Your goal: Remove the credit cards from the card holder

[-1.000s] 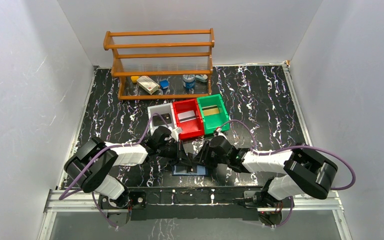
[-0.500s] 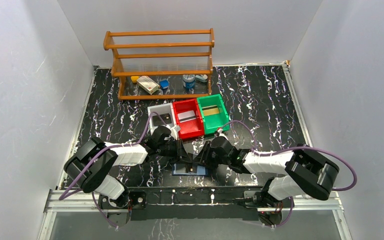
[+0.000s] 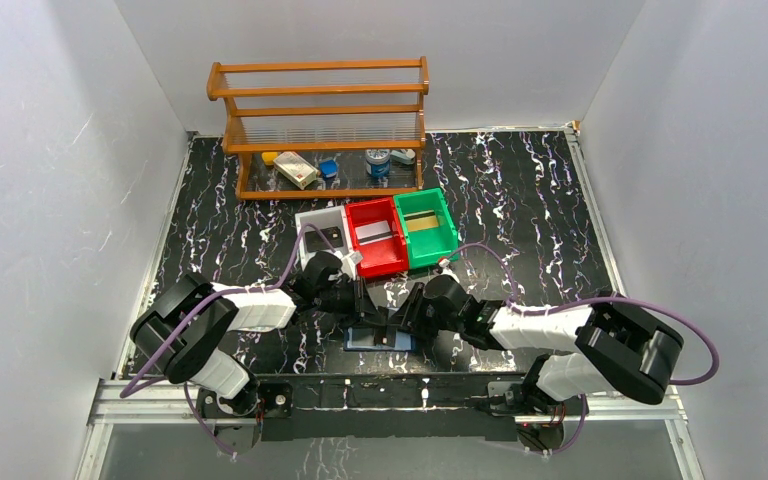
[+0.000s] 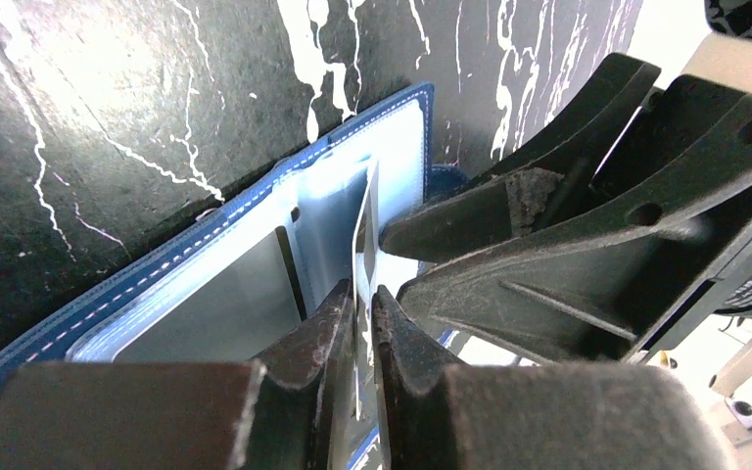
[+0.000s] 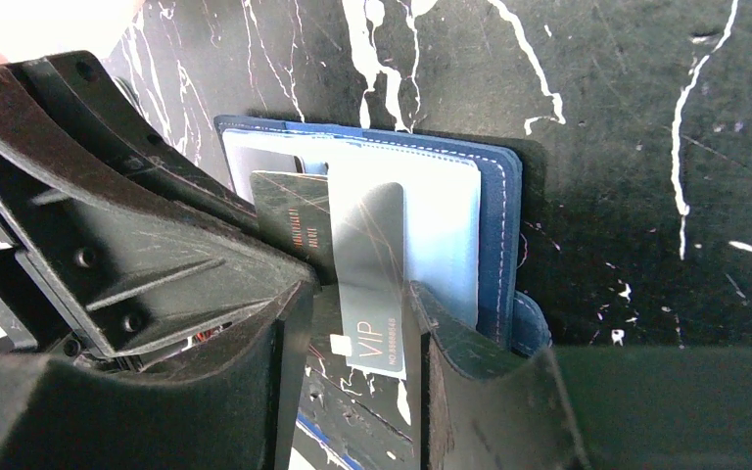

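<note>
The card holder [image 3: 380,340] lies open and flat near the table's front edge, showing a navy rim and pale blue inner faces [image 4: 206,294] [image 5: 450,215]. A grey credit card [image 5: 372,264] marked VIP sticks partly out of a pocket. In the left wrist view the credit card [image 4: 364,225] is edge-on. My left gripper [image 3: 365,318] [image 4: 360,294] is shut on that card, jaws a sliver apart. My right gripper [image 3: 395,322] [image 5: 357,299] stands open astride the same card, with one fingertip [image 5: 441,323] on the holder's edge. A second, darker card [image 5: 289,220] shows in the holder.
Grey [image 3: 307,222], red [image 3: 352,237] and green [image 3: 447,222] bins stand just behind the grippers. A wooden rack [image 3: 320,120] with small items stands at the back. White walls close in both sides. The table's front rail [image 3: 390,385] runs right below the holder.
The right arm has drifted slightly towards the near right. Both grippers stay at the holder, which has not moved.
</note>
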